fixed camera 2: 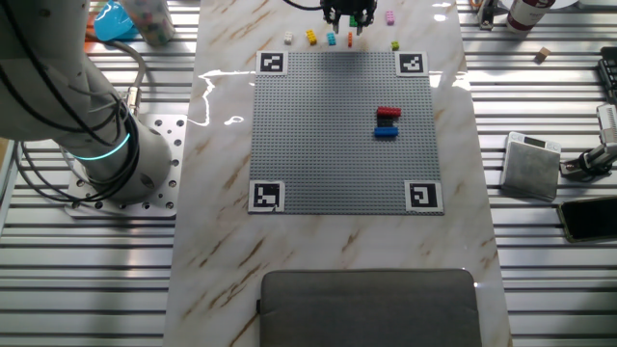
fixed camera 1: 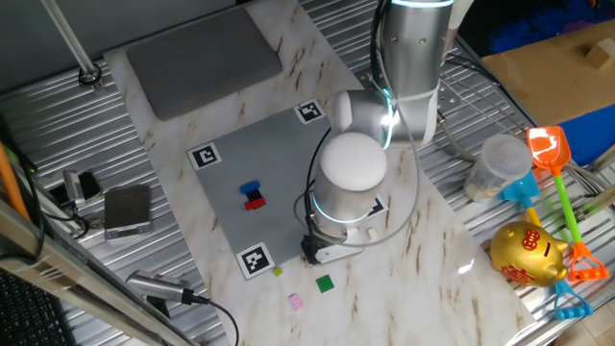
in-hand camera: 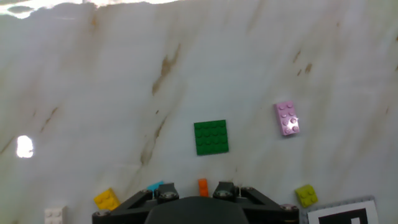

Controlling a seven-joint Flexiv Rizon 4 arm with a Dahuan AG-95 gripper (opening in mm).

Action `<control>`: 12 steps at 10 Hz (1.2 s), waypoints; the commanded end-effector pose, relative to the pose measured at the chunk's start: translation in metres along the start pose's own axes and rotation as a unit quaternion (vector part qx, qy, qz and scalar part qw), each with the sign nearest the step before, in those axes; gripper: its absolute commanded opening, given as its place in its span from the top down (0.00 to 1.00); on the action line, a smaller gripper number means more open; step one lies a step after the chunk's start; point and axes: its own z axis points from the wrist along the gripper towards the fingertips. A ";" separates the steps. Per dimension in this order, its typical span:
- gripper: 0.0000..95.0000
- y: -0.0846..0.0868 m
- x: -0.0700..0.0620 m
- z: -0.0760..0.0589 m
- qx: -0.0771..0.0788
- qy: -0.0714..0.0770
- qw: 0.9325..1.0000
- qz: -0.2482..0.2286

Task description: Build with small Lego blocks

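The small Lego blocks lie loose on the marble by the baseplate's edge. The hand view shows a green plate, a pink brick, a lime one, an orange one, a light blue one, a yellow one and a white one. On the grey baseplate red, black and blue bricks sit together. My gripper hovers over the loose row and stands open. Nothing is between its fingers, and the orange brick shows through the gap.
A grey closed laptop-like slab lies at the table's other end. The arm's base stands beside the baseplate. A baseplate corner marker is close to the gripper. Toys and a gold piggy bank lie off the marble.
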 end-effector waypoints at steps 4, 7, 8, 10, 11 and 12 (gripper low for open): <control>0.80 -0.002 0.000 0.006 0.007 -0.003 1.000 0.002; 0.80 -0.003 -0.001 0.008 0.010 -0.003 1.000 0.003; 0.80 -0.004 -0.001 0.009 0.011 -0.003 1.000 0.003; 1.00 -0.004 -0.001 0.010 0.014 -0.003 1.000 0.004; 1.00 -0.004 -0.001 0.011 0.015 -0.003 1.000 0.004; 1.00 -0.004 -0.001 0.012 0.017 -0.003 1.000 0.005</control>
